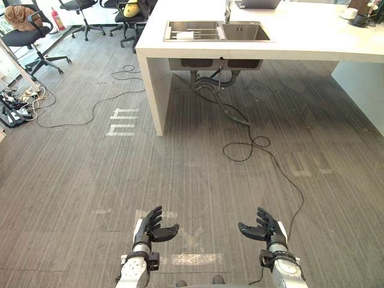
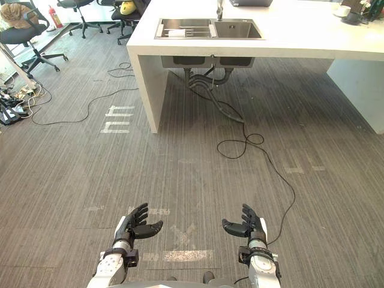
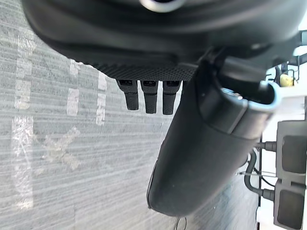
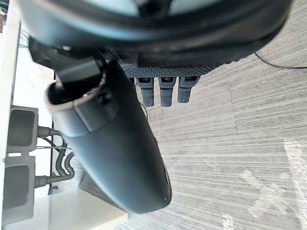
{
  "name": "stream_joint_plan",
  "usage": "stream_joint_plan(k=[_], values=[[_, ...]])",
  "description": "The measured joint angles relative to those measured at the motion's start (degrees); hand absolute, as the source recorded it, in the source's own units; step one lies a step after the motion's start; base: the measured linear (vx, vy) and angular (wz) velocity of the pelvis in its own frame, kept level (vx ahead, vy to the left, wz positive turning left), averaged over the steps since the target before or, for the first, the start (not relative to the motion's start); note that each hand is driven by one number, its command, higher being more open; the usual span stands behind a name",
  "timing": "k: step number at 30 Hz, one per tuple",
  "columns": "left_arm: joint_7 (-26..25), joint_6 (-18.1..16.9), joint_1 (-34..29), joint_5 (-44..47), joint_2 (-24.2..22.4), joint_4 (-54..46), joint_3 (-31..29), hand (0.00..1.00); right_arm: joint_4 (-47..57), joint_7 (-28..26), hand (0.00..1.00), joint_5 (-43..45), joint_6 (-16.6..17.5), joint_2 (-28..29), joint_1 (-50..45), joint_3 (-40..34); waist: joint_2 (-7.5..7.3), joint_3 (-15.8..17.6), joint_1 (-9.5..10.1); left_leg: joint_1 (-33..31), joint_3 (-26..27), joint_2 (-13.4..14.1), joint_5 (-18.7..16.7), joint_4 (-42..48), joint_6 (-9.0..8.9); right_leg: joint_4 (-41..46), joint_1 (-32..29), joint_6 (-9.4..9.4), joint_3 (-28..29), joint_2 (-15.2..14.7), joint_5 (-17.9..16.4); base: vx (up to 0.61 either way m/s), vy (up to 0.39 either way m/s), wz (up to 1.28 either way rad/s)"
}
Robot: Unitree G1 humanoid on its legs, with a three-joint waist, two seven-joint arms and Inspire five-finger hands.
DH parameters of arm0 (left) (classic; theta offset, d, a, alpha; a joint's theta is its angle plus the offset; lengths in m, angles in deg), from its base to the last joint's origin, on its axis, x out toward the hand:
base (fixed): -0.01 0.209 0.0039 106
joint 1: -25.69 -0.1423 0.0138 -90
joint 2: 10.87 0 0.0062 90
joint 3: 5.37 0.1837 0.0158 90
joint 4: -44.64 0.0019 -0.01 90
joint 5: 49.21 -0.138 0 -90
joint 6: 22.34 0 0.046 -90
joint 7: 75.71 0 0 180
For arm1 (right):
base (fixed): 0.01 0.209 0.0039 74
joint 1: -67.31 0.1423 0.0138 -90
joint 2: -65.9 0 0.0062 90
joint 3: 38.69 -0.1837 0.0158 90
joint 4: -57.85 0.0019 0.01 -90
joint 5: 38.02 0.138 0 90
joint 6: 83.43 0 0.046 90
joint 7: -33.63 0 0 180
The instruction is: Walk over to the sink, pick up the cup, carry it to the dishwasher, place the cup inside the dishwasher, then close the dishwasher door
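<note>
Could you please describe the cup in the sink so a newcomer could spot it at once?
Look to the white counter ahead, then its steel double sink. The cup lies in the left basin, small and white against the grey metal.

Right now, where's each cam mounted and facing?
Left eye view: on the head, facing down and forward across the floor to the counter and sink; left hand and right hand, both open, at the bottom edge.
Right eye view: same head, set slightly aside; same scene, same hands.
Left wrist view: on the left wrist, looking along its thumb and fingers over taped floor.
Right wrist view: mirrored on the right wrist.
Shared: both wrist views catch the sink's underside.
</note>
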Motion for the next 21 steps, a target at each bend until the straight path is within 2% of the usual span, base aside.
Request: stream_joint_plan(k=[9,21], values=[[-1.0,0.0,-0.3,1.2,0.6,0.0,-3.6,0.90,0.2,-0.2,0.90,0.1,0.0,-0.6,0.0,-1.3,-0.12,-0.1,-0.01,0.0,0.4,0.0,0.5,-0.2,0.19,-1.3,0.2,0.07,0.5,0.0,1.3,0.00,0.001,-0.03],[-1.2,0.1,-1.4,1.3,0.6,3.4,-4.4,0.90,-0.4,-0.6,0.90,0.7,0.0,-0.6,0.0,-1.2,-0.42,-0.3,0.08,-0.1,1.6,0.1,1.7,-1.6,0.57,-3.2,0.0,-0.21,1.4,0.2,3.3,-0.02,0.002,-0.05]])
